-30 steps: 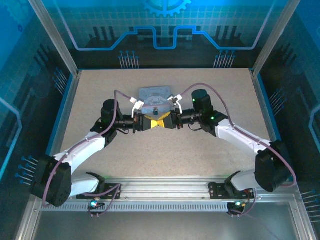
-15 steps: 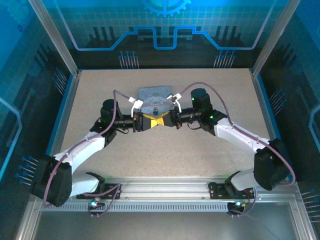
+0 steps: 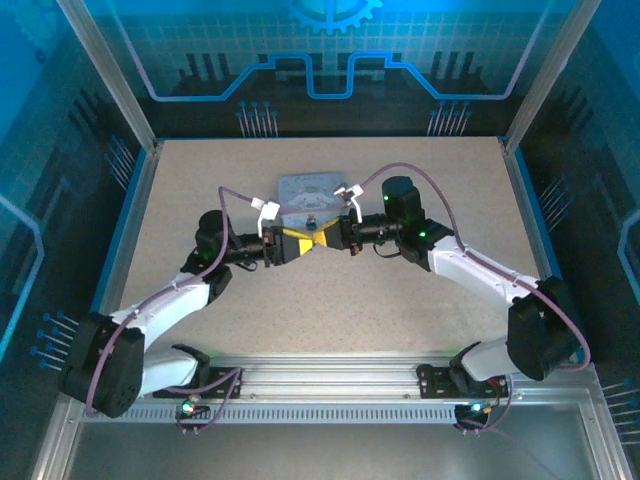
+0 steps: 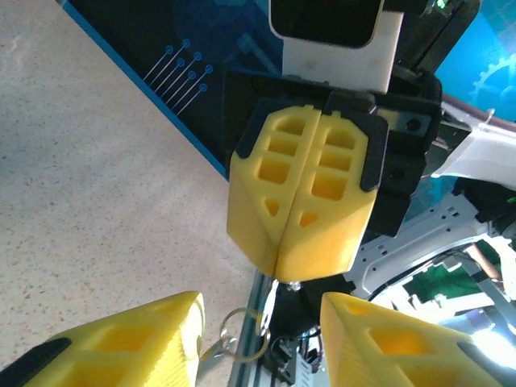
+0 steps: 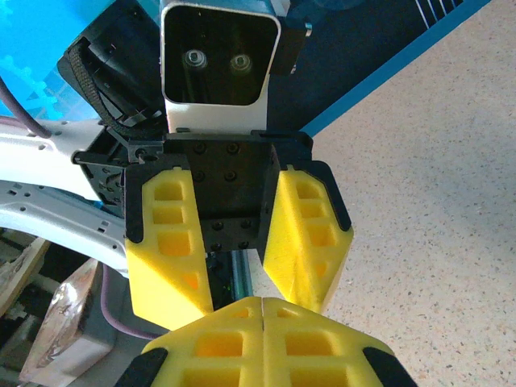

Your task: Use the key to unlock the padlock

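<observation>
Quick read on progress: I'd call this early-to-middle, with the actual unlocking not done yet.

The two arms are nose to nose in the middle of the surface (image 3: 420,300), just near of the pale tin (image 3: 305,190). The right gripper (image 4: 282,268) has its jaws clenched. In the left wrist view a thin metal sliver pokes out of the seam at its tip, with a little wire ring (image 4: 242,337) dangling off it. That sliver looks like the key (image 4: 269,305), so I'd say the right side has it pinched by one end.

The left gripper (image 3: 297,244) has its jaws released. They stand apart on either side of the key and ring, and I can't see them gripping anything. The right wrist view shows the gap between them as plain dark space too.

The padlock (image 3: 312,223) is, I think, the small dark blob at the near edge of the tin, just far of where the jaws meet. It's honestly too small to be sure, and I can't tell if its shackle is closed.

So the done part is having the key up off the surface and in a grip. What's left, by my guess:
- get a steady hold on the padlock
- line the key up with the keyhole
- push it in and turn it

With a key this tiny, that's the fiddly bit.
</observation>
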Action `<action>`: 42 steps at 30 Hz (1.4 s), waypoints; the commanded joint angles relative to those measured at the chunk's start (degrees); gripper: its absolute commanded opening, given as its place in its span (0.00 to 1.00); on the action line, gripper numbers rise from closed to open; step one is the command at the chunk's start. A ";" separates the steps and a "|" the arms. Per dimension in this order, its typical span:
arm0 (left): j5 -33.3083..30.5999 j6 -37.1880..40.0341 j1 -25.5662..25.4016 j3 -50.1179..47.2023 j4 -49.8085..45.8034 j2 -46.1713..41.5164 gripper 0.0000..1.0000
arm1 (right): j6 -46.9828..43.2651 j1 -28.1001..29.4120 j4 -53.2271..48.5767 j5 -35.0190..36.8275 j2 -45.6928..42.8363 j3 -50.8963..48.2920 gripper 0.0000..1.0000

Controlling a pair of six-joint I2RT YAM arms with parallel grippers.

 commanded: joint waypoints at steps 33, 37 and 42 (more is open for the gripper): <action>1.90 -2.73 -0.84 -1.62 7.04 2.82 0.12 | -0.13 0.68 2.79 1.98 0.47 0.79 0.00; 1.65 -2.81 -0.64 -1.62 7.11 2.75 0.00 | -0.16 0.63 2.46 2.02 0.46 0.59 0.00; 1.04 -2.67 0.02 -2.08 6.65 2.50 0.00 | 0.80 0.53 1.93 4.19 0.05 0.74 0.12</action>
